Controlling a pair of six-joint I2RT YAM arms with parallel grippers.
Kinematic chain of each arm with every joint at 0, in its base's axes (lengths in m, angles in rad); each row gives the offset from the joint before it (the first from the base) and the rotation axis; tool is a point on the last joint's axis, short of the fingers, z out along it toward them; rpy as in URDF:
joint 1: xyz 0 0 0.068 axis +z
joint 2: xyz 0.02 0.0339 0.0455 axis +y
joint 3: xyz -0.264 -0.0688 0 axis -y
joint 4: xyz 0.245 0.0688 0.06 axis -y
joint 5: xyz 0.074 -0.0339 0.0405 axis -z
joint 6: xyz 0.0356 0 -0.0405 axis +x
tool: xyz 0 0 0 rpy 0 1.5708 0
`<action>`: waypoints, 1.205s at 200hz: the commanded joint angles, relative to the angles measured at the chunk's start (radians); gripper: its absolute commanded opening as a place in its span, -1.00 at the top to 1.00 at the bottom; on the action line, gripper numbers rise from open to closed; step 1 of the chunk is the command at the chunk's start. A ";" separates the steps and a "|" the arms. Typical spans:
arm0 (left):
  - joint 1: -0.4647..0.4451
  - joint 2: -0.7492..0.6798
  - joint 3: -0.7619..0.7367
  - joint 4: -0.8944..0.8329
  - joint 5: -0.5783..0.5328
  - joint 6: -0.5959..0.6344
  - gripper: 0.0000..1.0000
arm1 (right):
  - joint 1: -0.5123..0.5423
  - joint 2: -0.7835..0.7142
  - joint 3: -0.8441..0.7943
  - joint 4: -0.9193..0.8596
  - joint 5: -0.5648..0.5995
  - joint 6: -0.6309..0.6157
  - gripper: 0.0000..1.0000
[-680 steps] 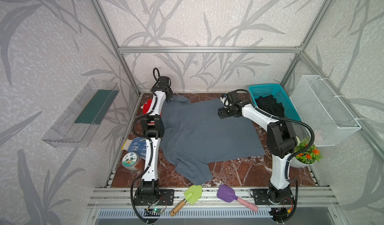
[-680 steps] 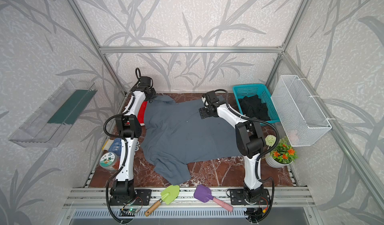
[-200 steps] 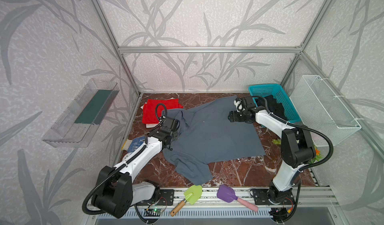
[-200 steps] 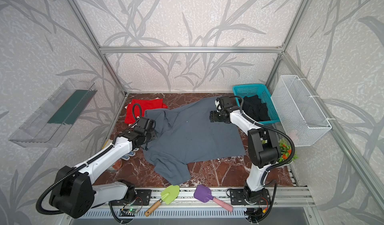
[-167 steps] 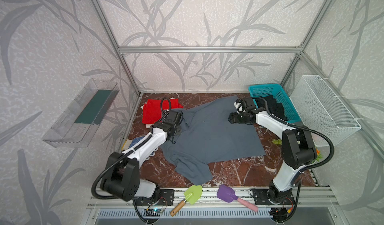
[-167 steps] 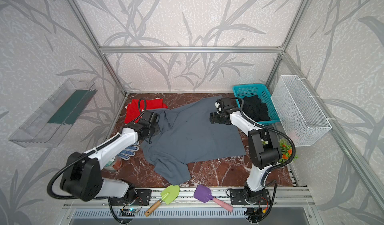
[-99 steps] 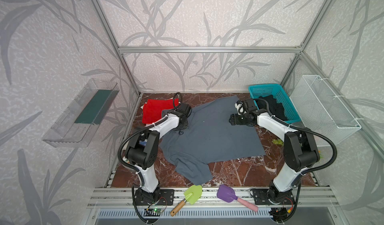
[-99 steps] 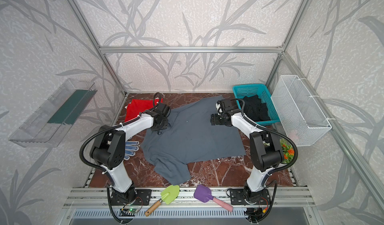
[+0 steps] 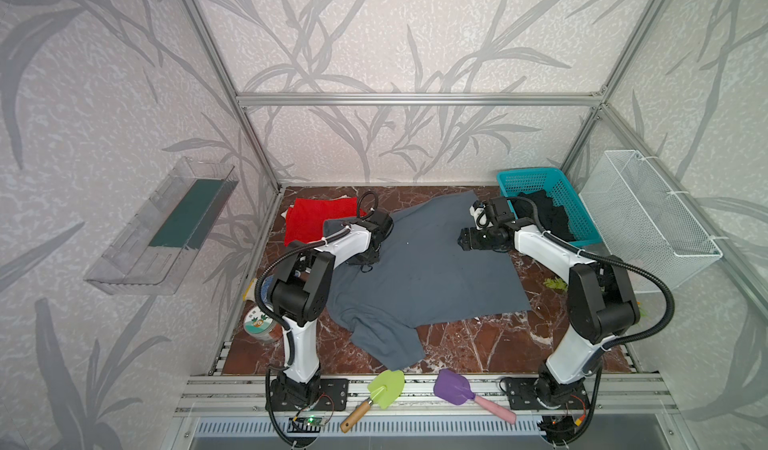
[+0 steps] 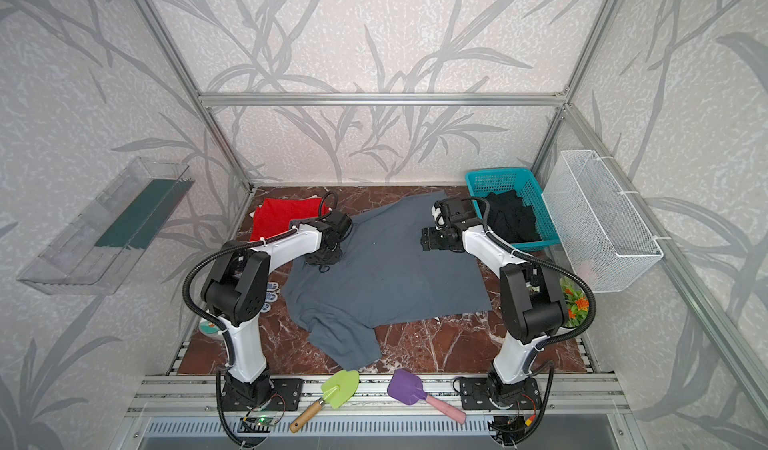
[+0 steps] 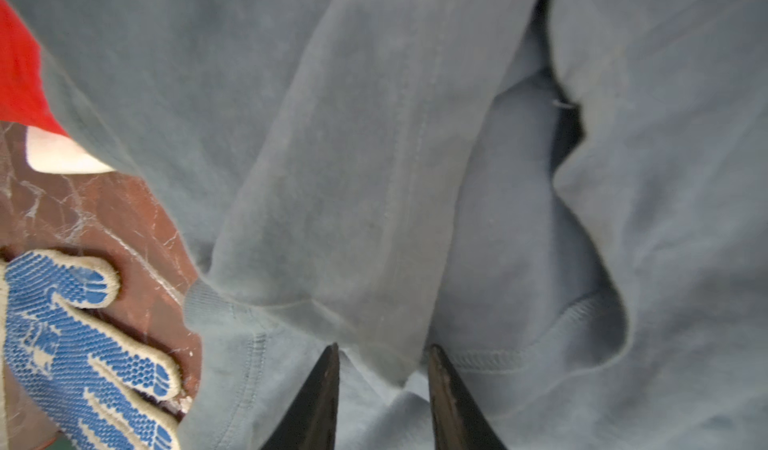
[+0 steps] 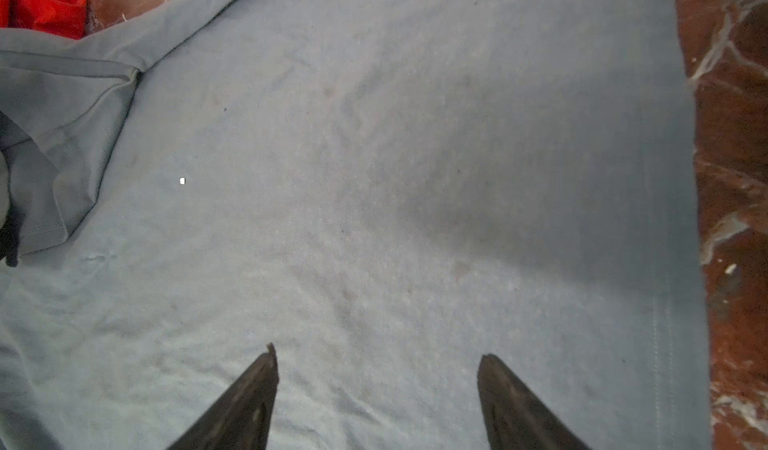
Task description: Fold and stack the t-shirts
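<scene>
Finding the grey-blue t-shirt (image 9: pixel 424 277) lying spread over the middle of the brown marble worktop (image 9: pixel 478 344), mostly flat, with one sleeve trailing toward the front rail and another part doubled back at the far left. Seeing the left gripper (image 11: pixel 382 369) reaching down onto that far-left part and closing around a raised ridge of the grey-blue cloth, its fingertips still part open. Seeing the right gripper (image 12: pixel 376 356) poised over the shirt's far right portion, pointing toward the middle, its fingertips standing wide apart with only flat cloth below and nothing between them. Noting the red t-shirt (image 9: pixel 311 219) lying folded at the far left corner, partly overlapped by the grey-blue one. Noting the black t-shirt (image 9: pixel 540 215) sitting crumpled in the teal basket (image 9: pixel 536 178) at the far right corner, just behind the right arm. Spotting a blue-and-white dotted work glove (image 11: pixel 75 344) lying on the worktop just beside the shirt's left edge. Spotting a green trowel (image 9: pixel 384 390) and a purple scoop (image 9: pixel 453 387) resting on the front rail.
</scene>
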 commanded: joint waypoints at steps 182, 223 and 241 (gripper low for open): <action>0.001 -0.481 -0.315 0.005 -0.158 -0.175 1.00 | -0.019 0.006 0.096 -0.037 0.088 0.016 -0.53; 0.003 -0.721 -0.538 0.084 -0.163 -0.256 1.00 | -0.027 0.180 0.326 -0.067 0.169 0.008 -0.53; 0.005 -0.732 -0.568 0.093 -0.153 -0.269 1.00 | -0.038 0.304 0.468 -0.083 0.215 0.025 -0.52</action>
